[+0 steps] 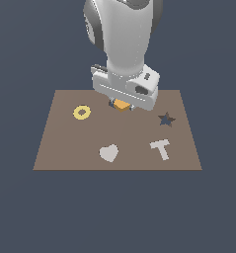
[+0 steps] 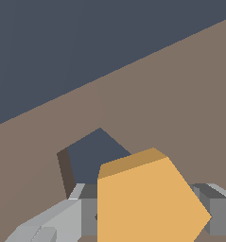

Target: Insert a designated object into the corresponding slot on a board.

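While the orange pentagon block (image 2: 150, 201) sits clamped between the gripper (image 2: 147, 215) fingers, wrist view alone reveals the pentagon slot (image 2: 93, 156) just beside it, exterior view shows board (image 1: 65, 148), block (image 1: 121, 105) near its twelve o'clock edge.

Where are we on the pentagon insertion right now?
Pickup looks done: the gripper holds the orange pentagon block between its fingers. In hand: it sits beside the pentagon slot in the board, partly overlapping. Left: align, lower it in, release.
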Robot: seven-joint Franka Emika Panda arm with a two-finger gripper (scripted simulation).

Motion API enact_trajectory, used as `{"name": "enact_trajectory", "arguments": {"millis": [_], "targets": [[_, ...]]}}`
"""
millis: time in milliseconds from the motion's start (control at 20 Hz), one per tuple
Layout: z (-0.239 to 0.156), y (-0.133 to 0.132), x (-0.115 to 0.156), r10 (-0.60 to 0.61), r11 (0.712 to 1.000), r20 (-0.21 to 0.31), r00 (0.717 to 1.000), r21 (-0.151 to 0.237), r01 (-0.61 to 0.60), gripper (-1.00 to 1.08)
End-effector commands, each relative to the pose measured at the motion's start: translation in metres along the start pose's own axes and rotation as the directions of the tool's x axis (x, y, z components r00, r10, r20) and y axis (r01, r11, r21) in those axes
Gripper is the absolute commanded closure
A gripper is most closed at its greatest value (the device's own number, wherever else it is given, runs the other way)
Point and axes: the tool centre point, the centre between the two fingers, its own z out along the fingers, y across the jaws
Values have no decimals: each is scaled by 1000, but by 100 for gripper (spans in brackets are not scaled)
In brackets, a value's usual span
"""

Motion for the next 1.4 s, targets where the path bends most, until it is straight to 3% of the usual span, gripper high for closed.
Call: {"name": "enact_trajectory", "arguments": {"millis": [0, 500, 1200, 1250, 1350], "targets": [[0, -7, 4, -63, 998, 1, 998, 0, 63, 108], [-1, -25, 11, -202, 979, 0, 979, 0, 202, 108], [9, -29, 11, -224, 975, 1, 975, 1, 224, 108], [9, -29, 11, -224, 975, 1, 975, 1, 224, -92], [9, -29, 11, -224, 975, 1, 975, 1, 224, -92]]}}
